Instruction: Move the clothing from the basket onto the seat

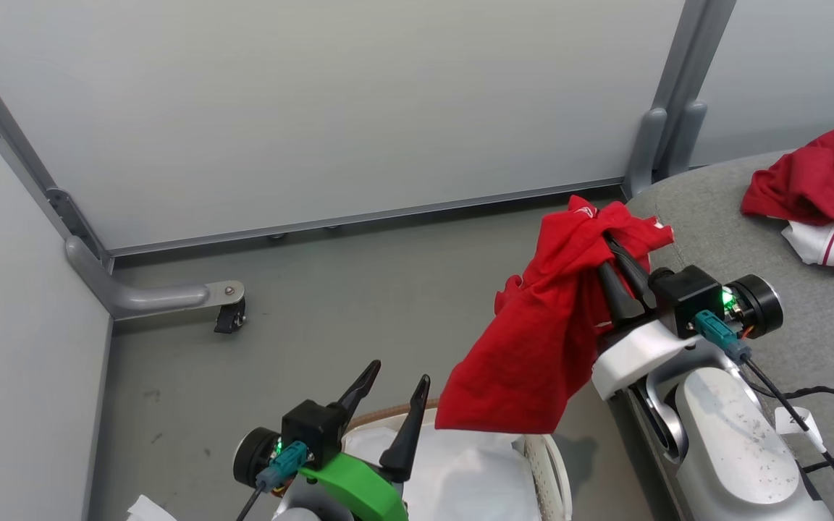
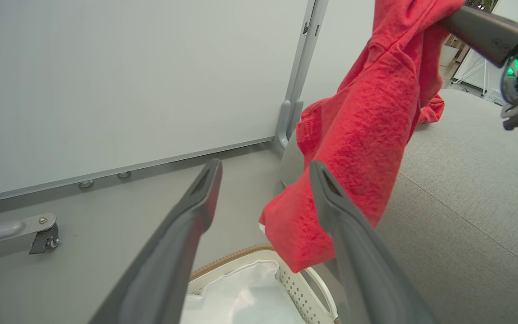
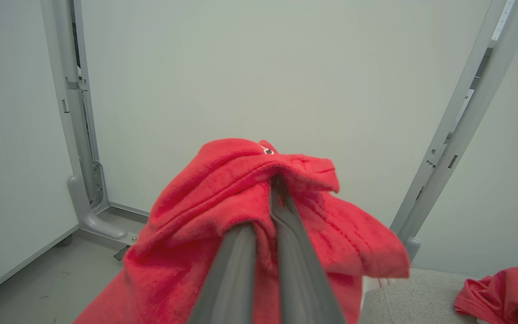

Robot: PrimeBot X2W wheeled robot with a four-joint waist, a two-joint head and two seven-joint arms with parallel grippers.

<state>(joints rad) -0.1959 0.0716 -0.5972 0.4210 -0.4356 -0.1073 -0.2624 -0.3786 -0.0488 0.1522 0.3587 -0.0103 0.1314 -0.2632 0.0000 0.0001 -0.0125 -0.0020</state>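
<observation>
White partition panels, grey floor. Right gripper fingers clamped on red garment, hanging above basket, just beside seat. Left gripper fingers wide apart, empty, over basket. Second red garment lies on seat.

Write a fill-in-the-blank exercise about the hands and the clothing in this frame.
1. The garment pinched in the right hand is coloured ____.
2. The left hand is ____, holding nothing.
3. A second garment lies on the seat, on the robot's ____ side.
4. The liner in the basket is ____.
Missing: red; open; right; white.
</observation>
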